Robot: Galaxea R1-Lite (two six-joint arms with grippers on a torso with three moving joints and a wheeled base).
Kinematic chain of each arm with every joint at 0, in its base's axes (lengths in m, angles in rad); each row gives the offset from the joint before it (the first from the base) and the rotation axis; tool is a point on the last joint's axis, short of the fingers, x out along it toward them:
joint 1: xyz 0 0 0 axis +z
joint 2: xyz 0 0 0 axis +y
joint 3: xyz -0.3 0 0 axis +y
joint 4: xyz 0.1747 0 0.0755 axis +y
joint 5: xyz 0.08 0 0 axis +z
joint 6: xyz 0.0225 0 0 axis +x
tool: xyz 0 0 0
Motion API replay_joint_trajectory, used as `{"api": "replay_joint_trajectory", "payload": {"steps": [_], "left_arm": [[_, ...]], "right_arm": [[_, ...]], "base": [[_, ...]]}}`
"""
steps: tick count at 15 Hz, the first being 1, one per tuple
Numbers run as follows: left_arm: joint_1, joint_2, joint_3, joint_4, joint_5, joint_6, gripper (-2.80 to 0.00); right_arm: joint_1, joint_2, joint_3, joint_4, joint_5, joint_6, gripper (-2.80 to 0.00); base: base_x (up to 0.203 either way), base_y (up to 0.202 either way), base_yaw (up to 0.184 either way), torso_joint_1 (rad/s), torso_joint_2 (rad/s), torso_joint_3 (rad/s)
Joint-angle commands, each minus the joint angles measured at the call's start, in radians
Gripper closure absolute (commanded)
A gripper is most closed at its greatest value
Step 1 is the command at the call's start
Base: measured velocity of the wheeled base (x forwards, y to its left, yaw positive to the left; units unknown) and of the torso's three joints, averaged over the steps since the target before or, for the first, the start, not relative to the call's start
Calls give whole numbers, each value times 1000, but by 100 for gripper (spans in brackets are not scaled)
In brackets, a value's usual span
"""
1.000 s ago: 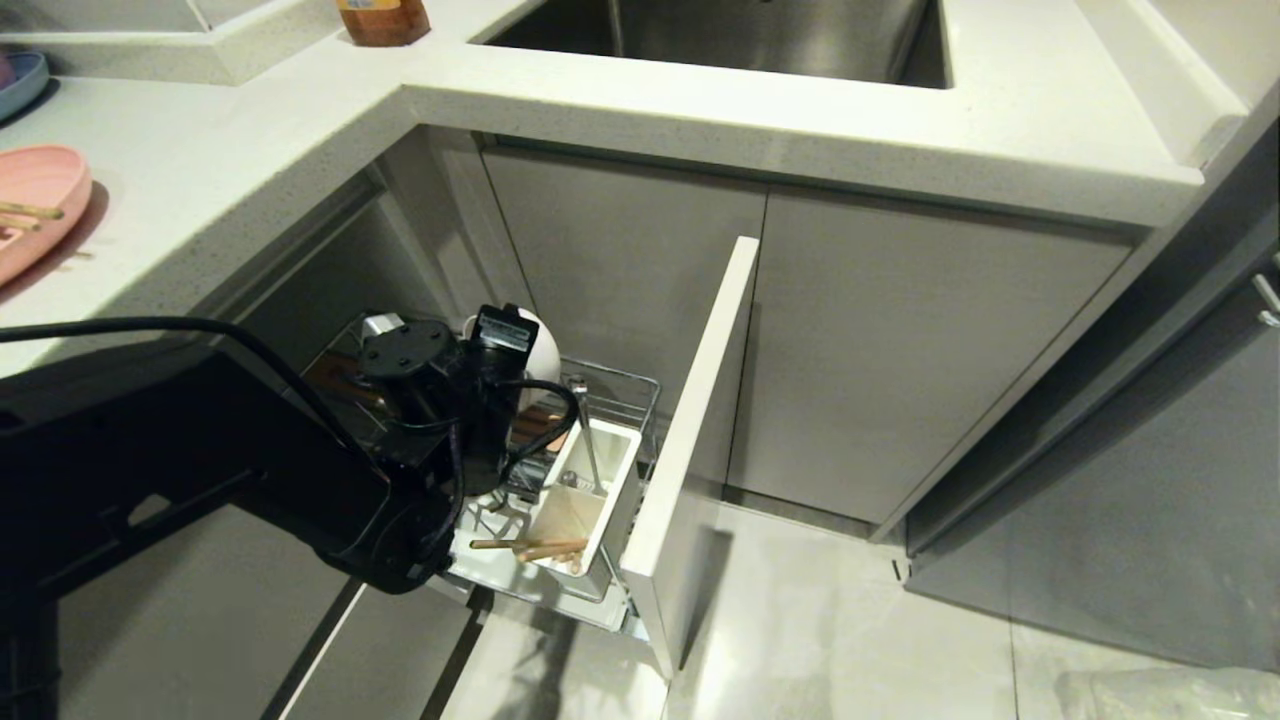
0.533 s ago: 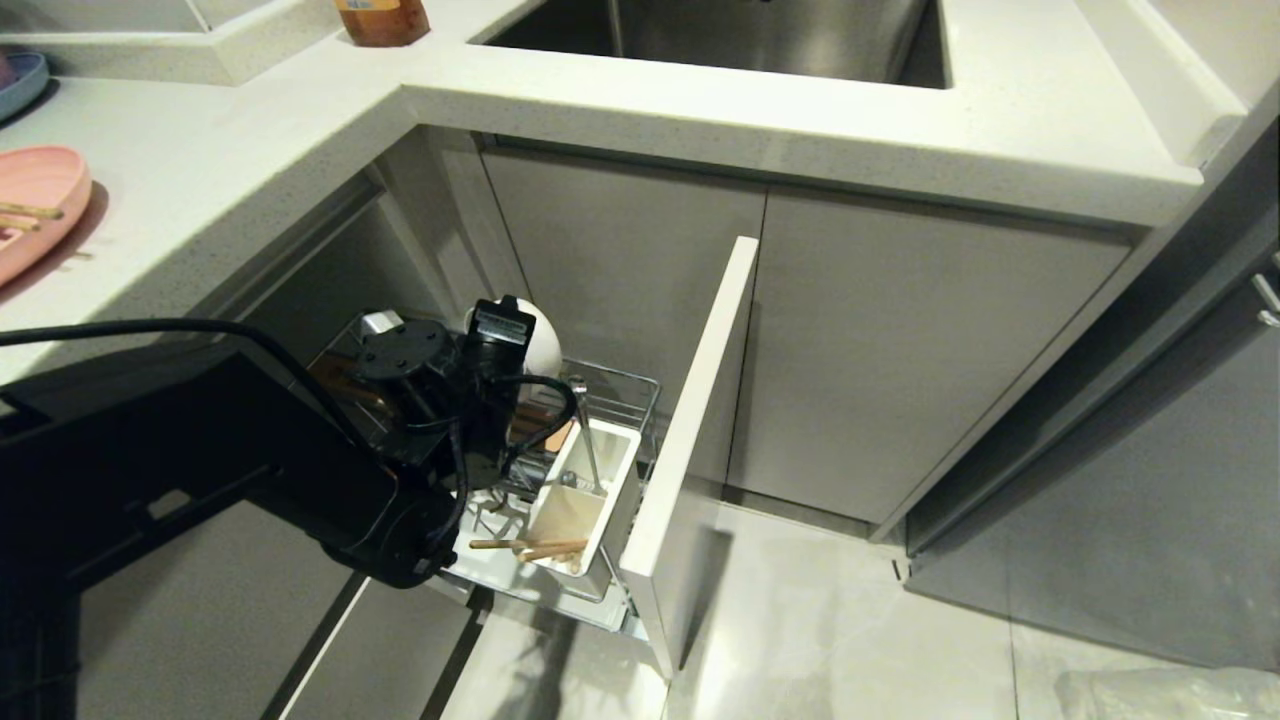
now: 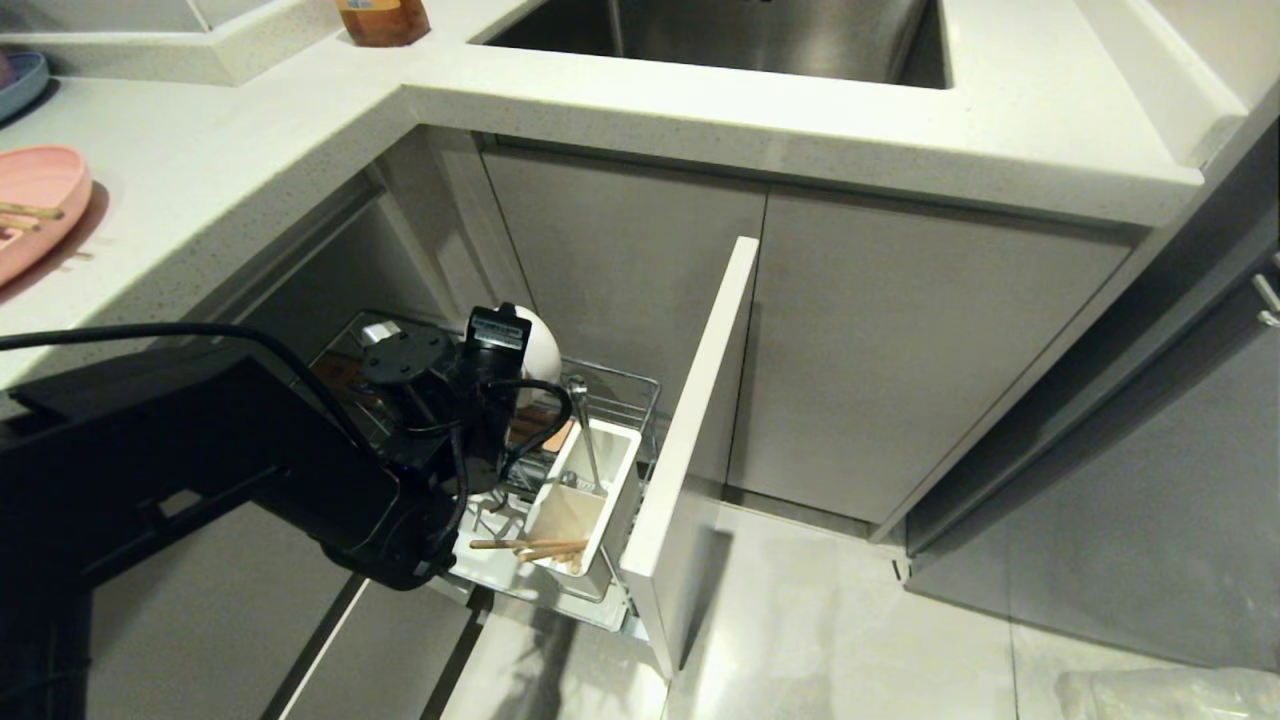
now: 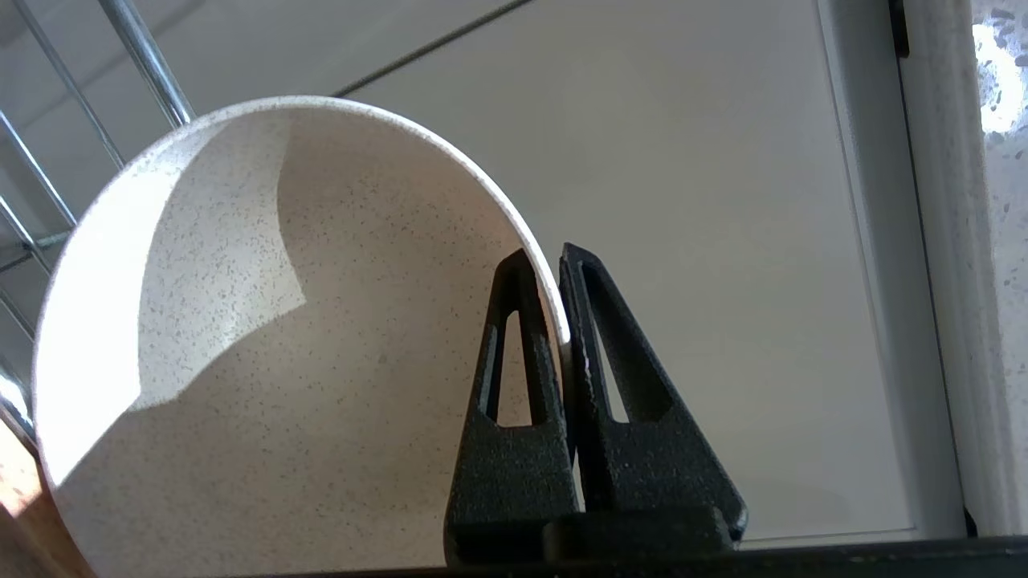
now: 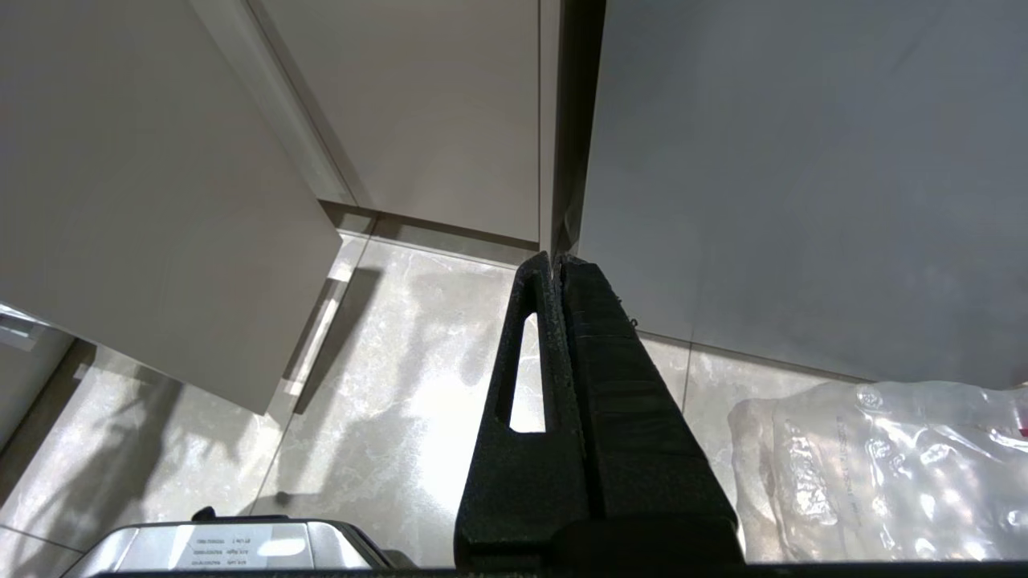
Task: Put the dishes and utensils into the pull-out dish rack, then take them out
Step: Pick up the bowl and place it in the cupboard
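Observation:
The pull-out dish rack [image 3: 628,392] stands open below the counter, its pale front panel [image 3: 690,440] on the right. My left gripper [image 4: 548,258] is down in the rack and shut on the rim of the white bowl [image 4: 281,345], one finger inside it and one outside. In the head view the bowl [image 3: 543,345] stands on edge behind my left wrist [image 3: 480,380]. The white utensil box [image 3: 625,475] holds the metal spoon [image 3: 583,425] and wooden chopsticks [image 3: 530,547]. The pink plate [image 3: 40,185] lies on the counter at far left with wooden sticks [image 3: 30,212] across it. My right gripper [image 5: 556,261] hangs shut over the floor, holding nothing.
A blue plate [image 3: 22,78] sits at the counter's far left edge, an amber bottle [image 3: 383,20] near the sink [image 3: 720,35]. Closed cabinet doors [image 3: 900,350] lie behind the rack. A crumpled plastic bag [image 5: 883,474] lies on the tiled floor.
My left gripper, still shut on the bowl, has shifted only slightly in the rack. Nothing else has moved.

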Motion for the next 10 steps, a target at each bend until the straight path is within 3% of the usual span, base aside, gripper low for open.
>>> {"api": "replay_joint_trajectory", "payload": {"steps": [1, 7, 10], "left_arm": [[4, 3, 2, -6, 3, -10, 0], [6, 15, 8, 0, 28, -16, 0], [6, 19, 10, 3, 31, -55, 0]], "right_arm": [[1, 0, 2, 0, 0, 0, 0], [-1, 0, 3, 0, 0, 0, 0], [1, 0, 2, -1, 0, 0, 0]], "base": [[0, 0, 0, 0, 0, 0], [0, 0, 0, 0, 0, 0], [0, 0, 0, 0, 0, 0]]}}
